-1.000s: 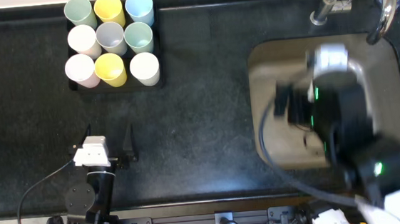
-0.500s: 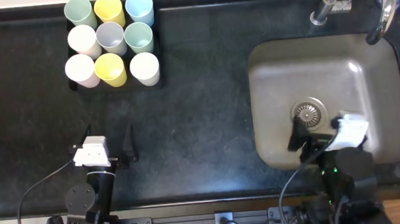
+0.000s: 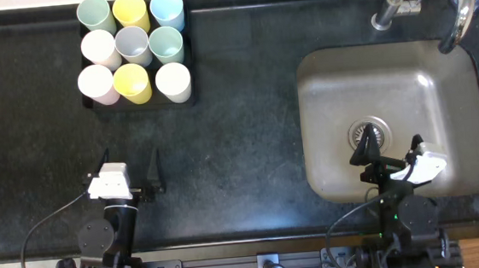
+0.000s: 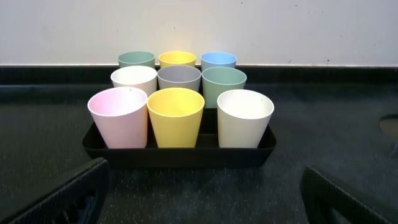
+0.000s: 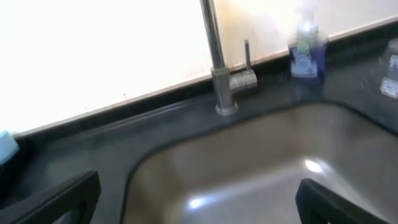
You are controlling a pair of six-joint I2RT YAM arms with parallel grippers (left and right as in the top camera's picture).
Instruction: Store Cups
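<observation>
At back left of counter (image 3: 246, 108): tray (image 4: 180, 155), black, with nine cups (image 3: 133, 46), upright, mouths up, three rows of three, all places filled. Pink, yellow, white in front; white, grey, green in the middle; green, yellow, blue at back.

Near left base: left gripper (image 3: 131, 166), well apart from tray, jaws spread wide, holding nothing.

Over near edge of sink (image 3: 440, 75): right gripper (image 3: 389, 150), jaws likewise spread, holding nothing.

Behind sink: faucet (image 5: 214, 56), soap bottle (image 5: 306, 53).

At edge of right wrist view: pale blue blur (image 5: 5, 146), probably one of the cups.

Status: storing judged complete, or very nearly. Little left beyond parking both arms, as far as can be told.
</observation>
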